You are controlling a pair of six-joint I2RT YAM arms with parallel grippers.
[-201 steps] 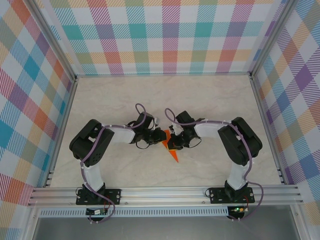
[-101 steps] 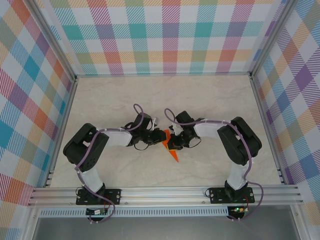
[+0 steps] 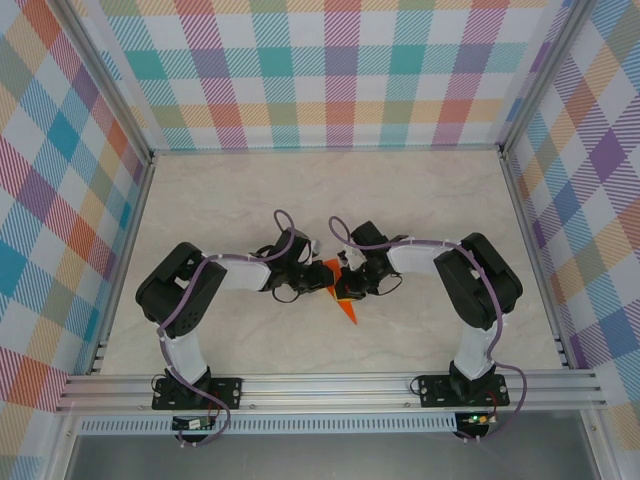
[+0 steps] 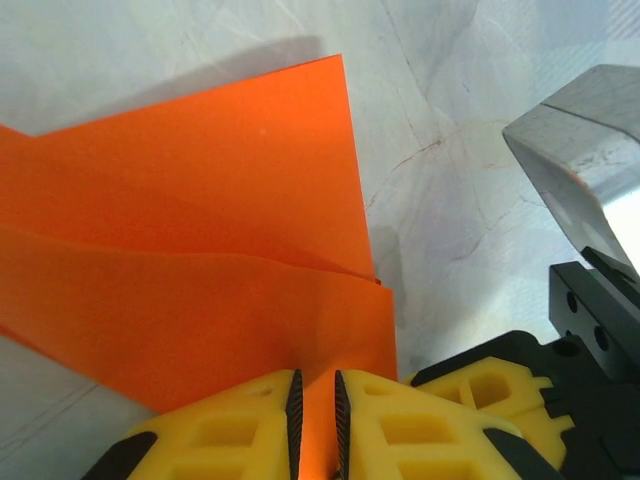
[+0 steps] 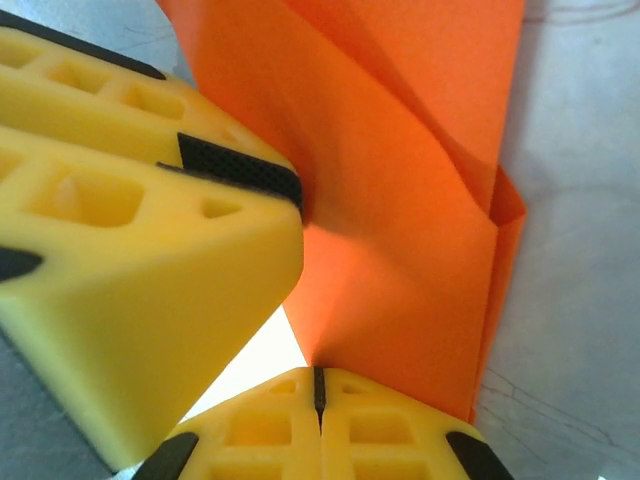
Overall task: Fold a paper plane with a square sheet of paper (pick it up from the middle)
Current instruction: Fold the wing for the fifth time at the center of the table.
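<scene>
From above: folded bright orange paper sheet [image 3: 347,302] near the middle of the pale marbled worktop [image 3: 430,200], pointed end toward the arm bases [image 3: 197,388], left claw [image 3: 322,281] and right claw [image 3: 343,284] meeting at its far end.

Left wrist: left claw [image 4: 315,390] part open around the sheet's edge, creased layers fanning away.

Right wrist: right claw [image 5: 320,385] pinched tight on a fold, left claw's yellow finger [image 5: 150,250] touching the paper alongside.

Pale marbled table [image 3: 420,200], fenced on three sides by pastel checked walls [image 3: 330,70]; aluminium rail [image 3: 330,385] along the near edge, metal posts [image 3: 100,78] at the back corners.
</scene>
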